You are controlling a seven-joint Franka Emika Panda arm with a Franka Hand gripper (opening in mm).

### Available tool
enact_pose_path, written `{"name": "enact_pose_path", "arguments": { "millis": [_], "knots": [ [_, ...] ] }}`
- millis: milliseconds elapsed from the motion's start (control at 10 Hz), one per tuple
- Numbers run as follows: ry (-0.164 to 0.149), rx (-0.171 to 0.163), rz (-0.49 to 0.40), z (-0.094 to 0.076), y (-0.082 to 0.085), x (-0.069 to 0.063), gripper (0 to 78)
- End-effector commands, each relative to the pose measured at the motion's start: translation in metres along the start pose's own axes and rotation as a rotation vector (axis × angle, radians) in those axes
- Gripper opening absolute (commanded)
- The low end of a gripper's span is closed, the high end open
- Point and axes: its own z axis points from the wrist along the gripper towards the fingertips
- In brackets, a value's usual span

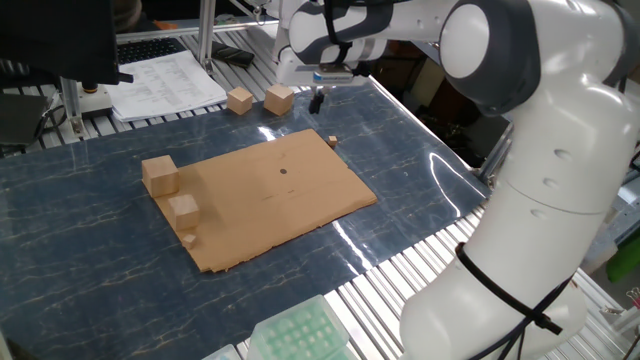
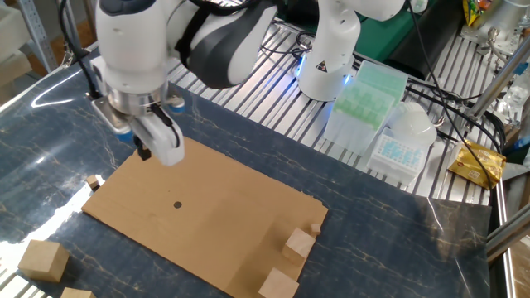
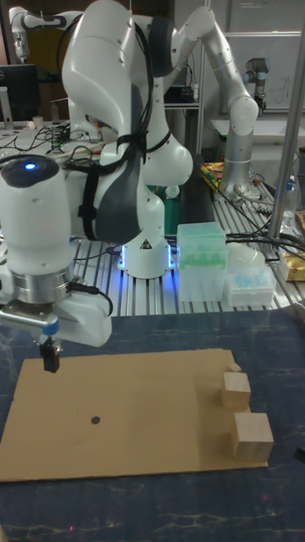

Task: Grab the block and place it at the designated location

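Observation:
The block (image 1: 332, 141) (image 2: 93, 182) is a tiny tan cube lying on the blue table just off the far corner of the brown cardboard sheet (image 1: 300, 195) (image 2: 215, 215). The designated location is a dark dot (image 1: 283, 170) (image 2: 177, 204) (image 3: 95, 418) near the middle of that sheet. My gripper (image 1: 318, 101) (image 2: 142, 153) (image 3: 50, 356) hangs above the sheet's edge, up and to one side of the block, not touching it. Its dark fingers look pressed together with nothing between them. The tall fixed view does not show the block.
Two larger tan cubes (image 1: 160, 175) (image 1: 183, 208) and a small one (image 1: 189, 239) sit at the sheet's other end. Another two cubes (image 1: 240, 100) (image 1: 279, 98) stand on the table near the gripper. Green and white pipette-tip boxes (image 2: 364, 91) lie on the metal rails.

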Motion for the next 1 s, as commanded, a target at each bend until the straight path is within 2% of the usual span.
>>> {"name": "enact_pose_path", "arguments": {
  "millis": [100,600,1000],
  "knots": [
    [-0.013,-0.004,-0.047,0.011,-0.021,-0.012,0.0],
    [-0.015,-0.003,-0.060,0.022,-0.028,-0.018,0.0],
    [0.008,-0.012,-0.019,0.022,-0.028,-0.018,0.0]
  ]
}}
